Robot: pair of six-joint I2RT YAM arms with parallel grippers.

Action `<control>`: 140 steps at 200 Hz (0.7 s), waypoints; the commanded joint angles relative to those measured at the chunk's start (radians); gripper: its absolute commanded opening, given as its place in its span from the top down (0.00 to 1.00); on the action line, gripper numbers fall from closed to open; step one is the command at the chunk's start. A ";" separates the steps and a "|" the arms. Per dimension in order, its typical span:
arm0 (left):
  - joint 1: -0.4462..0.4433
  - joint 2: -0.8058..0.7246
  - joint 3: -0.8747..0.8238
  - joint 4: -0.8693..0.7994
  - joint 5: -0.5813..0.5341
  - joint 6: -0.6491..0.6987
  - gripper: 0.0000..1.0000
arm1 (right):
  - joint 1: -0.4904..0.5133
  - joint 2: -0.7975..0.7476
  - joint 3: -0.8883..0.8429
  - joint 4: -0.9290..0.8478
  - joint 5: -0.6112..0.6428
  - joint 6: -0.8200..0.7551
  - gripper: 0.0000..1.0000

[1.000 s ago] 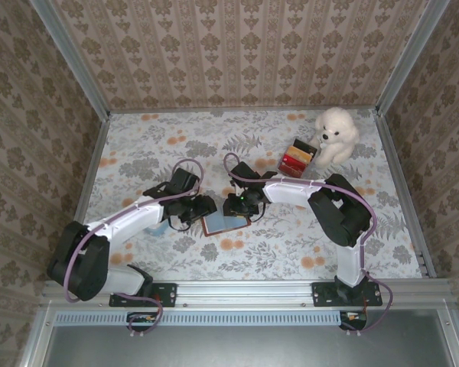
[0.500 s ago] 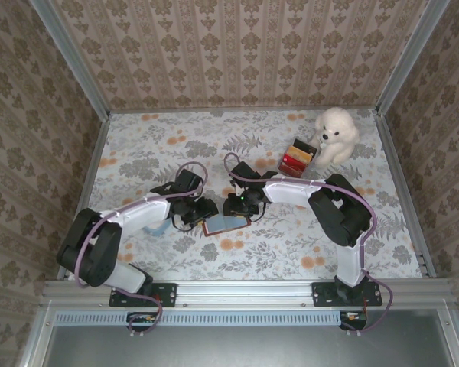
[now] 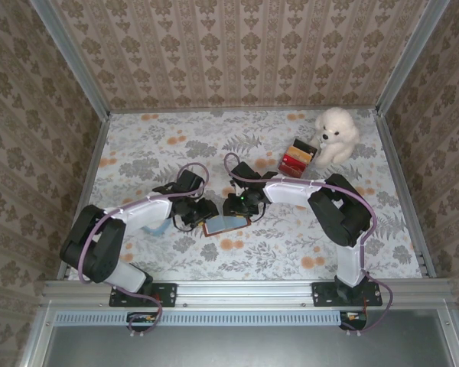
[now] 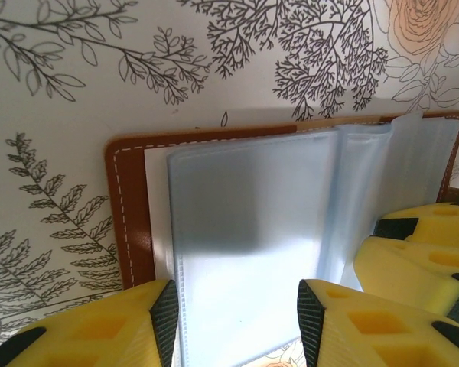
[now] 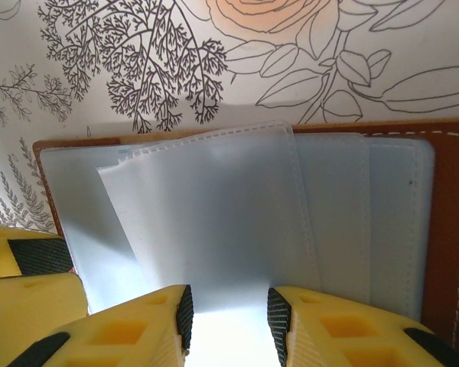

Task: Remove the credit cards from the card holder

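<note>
The card holder (image 3: 226,224) lies open on the flowered tablecloth, brown leather (image 4: 130,222) with milky clear sleeves (image 4: 252,214) fanned across it. I cannot make out any credit cards inside the sleeves. My left gripper (image 3: 202,209) hangs low over the holder's left end, its jaws open (image 4: 237,306) astride a sleeve. My right gripper (image 3: 237,206) is over the holder's far edge, jaws open (image 5: 226,306) a narrower way, with a raised sleeve (image 5: 206,206) running in between them. Whether its pads touch that sleeve is unclear. The leather edge (image 5: 447,229) shows on the right.
A white plush dog (image 3: 335,134) sits at the back right with a small red and black box (image 3: 297,158) beside it. A pale blue flat thing (image 3: 159,228) lies under the left arm. Patterned walls close in three sides.
The left arm has lowered its gripper slightly toward the holder, jaws narrowing a little. The right arm and the holder have stayed put.
</note>
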 commanded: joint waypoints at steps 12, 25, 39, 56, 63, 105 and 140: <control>0.004 0.007 0.010 0.037 0.045 -0.011 0.54 | 0.005 0.079 -0.059 -0.054 0.030 0.017 0.62; 0.004 0.006 0.008 0.060 0.065 -0.011 0.54 | 0.005 0.077 -0.059 -0.055 0.029 0.018 0.62; 0.004 -0.001 0.005 0.084 0.083 -0.013 0.55 | 0.005 0.074 -0.060 -0.054 0.029 0.017 0.62; 0.005 -0.012 0.000 0.109 0.102 -0.017 0.56 | 0.004 0.072 -0.060 -0.054 0.029 0.016 0.62; 0.006 -0.018 -0.001 0.117 0.107 -0.017 0.56 | 0.004 0.073 -0.060 -0.054 0.029 0.016 0.62; 0.008 -0.031 -0.013 0.144 0.124 -0.018 0.56 | -0.001 0.060 -0.062 -0.044 0.014 0.019 0.62; 0.007 -0.031 -0.017 0.162 0.139 -0.019 0.58 | -0.011 0.018 -0.062 -0.017 -0.017 0.024 0.62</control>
